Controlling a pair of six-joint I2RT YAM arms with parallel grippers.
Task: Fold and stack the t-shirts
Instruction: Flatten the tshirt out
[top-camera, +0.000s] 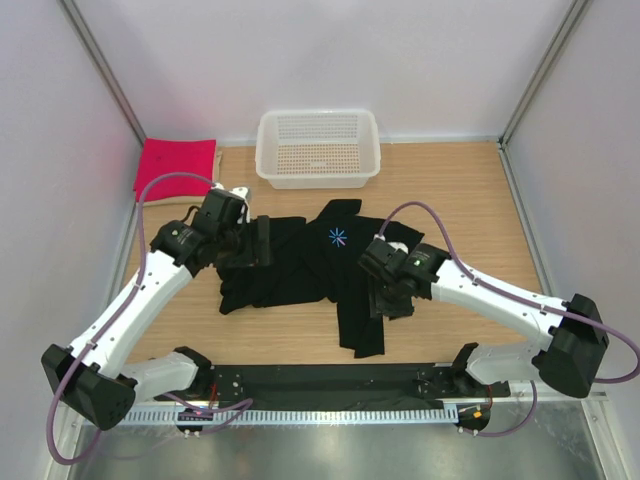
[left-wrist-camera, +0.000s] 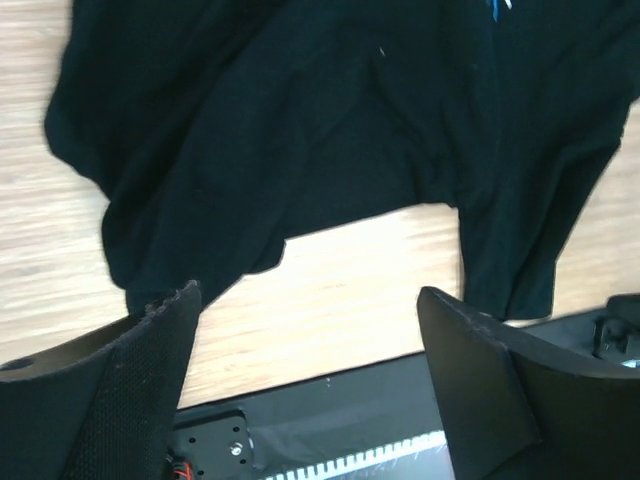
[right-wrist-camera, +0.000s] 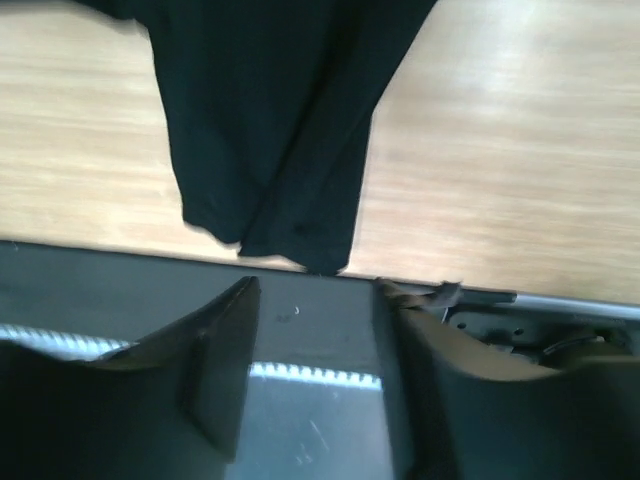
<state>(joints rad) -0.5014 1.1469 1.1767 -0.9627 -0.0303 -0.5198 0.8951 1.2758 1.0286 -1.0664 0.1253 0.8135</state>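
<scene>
The black t-shirt (top-camera: 300, 270) lies crumpled and partly spread on the wooden table, its blue mark (top-camera: 337, 237) facing up and a narrow part trailing toward the near edge (top-camera: 360, 330). A folded pink-red t-shirt (top-camera: 176, 165) rests at the back left, with a pale beige edge (top-camera: 165, 203) showing just below it. My left gripper (top-camera: 262, 242) hovers over the black shirt's left side; its jaws (left-wrist-camera: 308, 295) are open and empty, with black cloth (left-wrist-camera: 300, 130) beyond them. My right gripper (top-camera: 392, 300) is above the shirt's right side, open (right-wrist-camera: 315, 285), holding nothing.
A white mesh basket (top-camera: 318, 148) stands at the back centre against the wall. White walls close in the left, right and back sides. A black base rail (top-camera: 330, 385) runs along the near edge under both arms.
</scene>
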